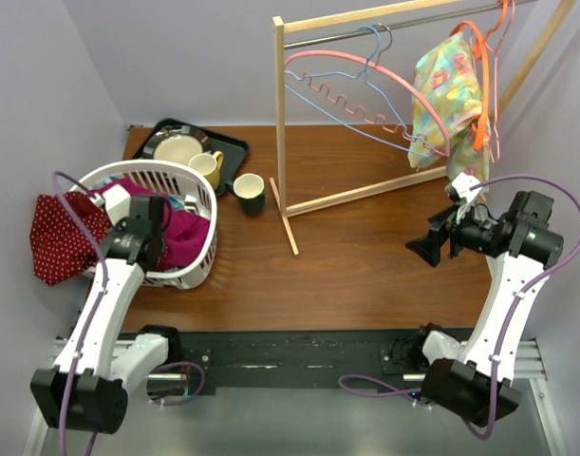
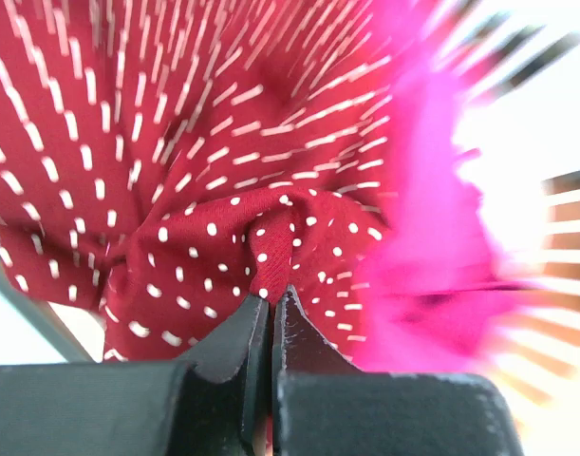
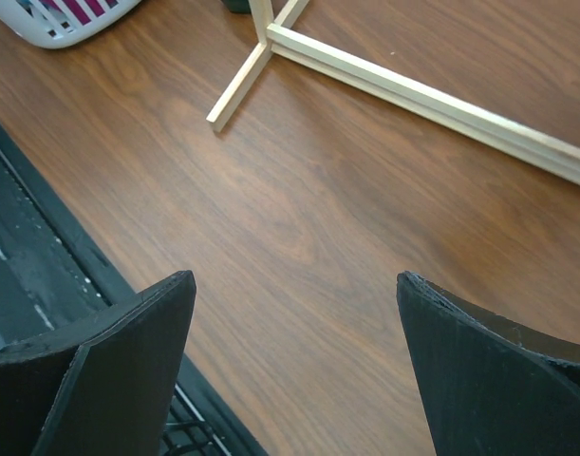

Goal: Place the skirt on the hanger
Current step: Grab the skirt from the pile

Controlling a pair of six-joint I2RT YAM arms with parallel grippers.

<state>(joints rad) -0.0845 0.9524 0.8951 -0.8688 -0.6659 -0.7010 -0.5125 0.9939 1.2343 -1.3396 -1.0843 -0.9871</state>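
The left gripper (image 2: 271, 302) is pinched tight on a fold of the red dotted skirt (image 2: 176, 171), which spills over the left rim of the white basket (image 1: 202, 195). The right gripper (image 3: 294, 277) hangs spread wide above the table (image 3: 299, 209). Beyond, a pink hanger (image 1: 318, 54) hangs on the wooden rack (image 1: 280, 114).

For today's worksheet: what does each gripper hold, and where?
Left gripper pinches a fold of the red white-dotted fabric skirt; right gripper is open, empty.

The wooden desk (image 1: 365, 256) is carrying a white basket (image 1: 202, 249) at its left edge, a black tray (image 1: 234, 152) in the far left corner, a dark cup (image 1: 250, 193) just beside the tray, and a wooden rack (image 1: 280, 114) standing toward the far right corner.
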